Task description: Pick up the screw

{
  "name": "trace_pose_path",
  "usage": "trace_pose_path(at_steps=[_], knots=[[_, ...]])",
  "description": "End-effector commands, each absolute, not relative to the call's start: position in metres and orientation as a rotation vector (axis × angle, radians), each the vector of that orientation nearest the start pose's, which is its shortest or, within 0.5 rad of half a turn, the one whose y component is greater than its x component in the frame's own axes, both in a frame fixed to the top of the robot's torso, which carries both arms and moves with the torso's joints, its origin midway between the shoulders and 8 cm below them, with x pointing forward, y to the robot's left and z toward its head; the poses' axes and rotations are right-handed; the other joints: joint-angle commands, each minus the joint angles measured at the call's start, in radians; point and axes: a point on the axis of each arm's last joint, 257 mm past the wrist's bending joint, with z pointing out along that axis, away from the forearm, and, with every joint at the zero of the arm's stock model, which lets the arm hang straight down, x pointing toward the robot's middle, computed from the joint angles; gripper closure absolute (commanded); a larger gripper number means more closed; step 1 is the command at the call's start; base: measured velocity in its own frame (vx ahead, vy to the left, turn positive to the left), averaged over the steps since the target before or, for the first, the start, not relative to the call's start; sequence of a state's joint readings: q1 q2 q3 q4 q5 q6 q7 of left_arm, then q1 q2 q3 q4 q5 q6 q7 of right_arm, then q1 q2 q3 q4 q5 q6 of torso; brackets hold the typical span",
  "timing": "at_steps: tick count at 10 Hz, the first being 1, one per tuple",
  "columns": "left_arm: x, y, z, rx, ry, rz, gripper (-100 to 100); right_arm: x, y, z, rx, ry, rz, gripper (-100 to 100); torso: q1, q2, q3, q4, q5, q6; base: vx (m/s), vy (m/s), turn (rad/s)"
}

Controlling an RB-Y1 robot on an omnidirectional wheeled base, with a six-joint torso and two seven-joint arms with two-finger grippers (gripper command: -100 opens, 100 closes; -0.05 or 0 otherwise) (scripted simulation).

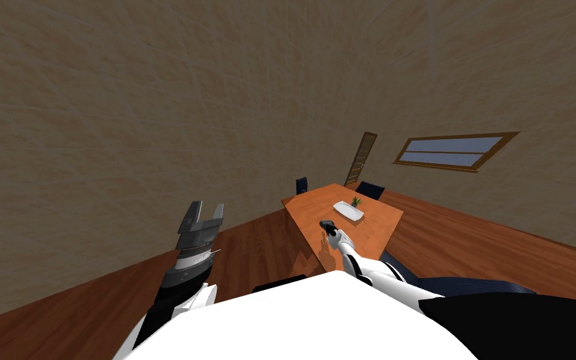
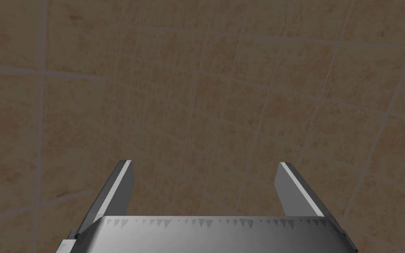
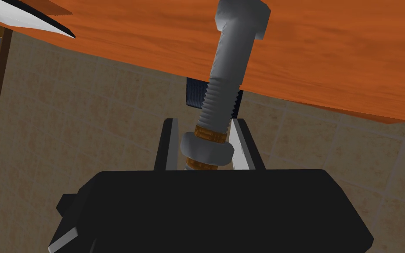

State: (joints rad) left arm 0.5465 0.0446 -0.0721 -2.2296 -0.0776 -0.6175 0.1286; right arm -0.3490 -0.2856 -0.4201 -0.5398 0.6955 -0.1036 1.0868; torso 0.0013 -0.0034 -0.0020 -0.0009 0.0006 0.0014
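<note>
Right gripper (image 3: 204, 131): pinching the screw (image 3: 231, 61) at the nut (image 3: 207, 149) low on its threaded shank, so the head projects forward of the grip. The screw is therefore in my hold, near the wooden tabletop's (image 3: 329, 57) edge on my side. I cannot tell whether it is clear of the surface. A white tray (image 1: 349, 210) lies toward the tabletop's middle. Left gripper (image 1: 207, 209): spread, holding nothing, raised aside out of the way.
</note>
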Motion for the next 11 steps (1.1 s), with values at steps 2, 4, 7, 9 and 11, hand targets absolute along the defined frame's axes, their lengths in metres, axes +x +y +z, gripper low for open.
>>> trace_pose_path(at_steps=[2, 4, 7, 9, 11], knots=[[0.334, 0.244, 0.007, -0.617, 0.655, -1.446, 0, 0.501, -0.478, -0.449, 0.042, 2.111, -0.407, 100, 0.001, -0.001, 0.000, 0.000, 0.001, 0.001, 0.064, 0.062, -0.161], [0.334, 0.244, 0.007, -0.617, 0.655, -1.446, 0, 0.504, -0.466, -0.452, -0.007, 2.117, -0.401, 100, 0.001, -0.001, 0.000, 0.000, 0.000, -0.002, 0.022, 0.012, 0.023], [0.334, 0.244, 0.007, -0.617, 0.655, -1.446, 0, 0.503, -0.473, -0.442, -0.024, 2.097, -0.385, 100, 0.000, 0.000, 0.000, 0.000, 0.000, -0.001, 0.053, 0.047, -0.200], [0.334, 0.244, 0.007, -0.617, 0.655, -1.446, 0, 0.505, -0.454, -0.448, -0.081, 2.109, -0.361, 100, 0.002, -0.001, 0.000, 0.000, 0.000, -0.001, 0.033, 0.041, -0.047], [0.334, 0.244, 0.007, -0.617, 0.655, -1.446, 0, 0.504, -0.448, -0.448, -0.101, 2.108, -0.337, 100, 0.001, -0.001, 0.000, 0.000, 0.000, 0.000, 0.053, 0.044, -0.152]])
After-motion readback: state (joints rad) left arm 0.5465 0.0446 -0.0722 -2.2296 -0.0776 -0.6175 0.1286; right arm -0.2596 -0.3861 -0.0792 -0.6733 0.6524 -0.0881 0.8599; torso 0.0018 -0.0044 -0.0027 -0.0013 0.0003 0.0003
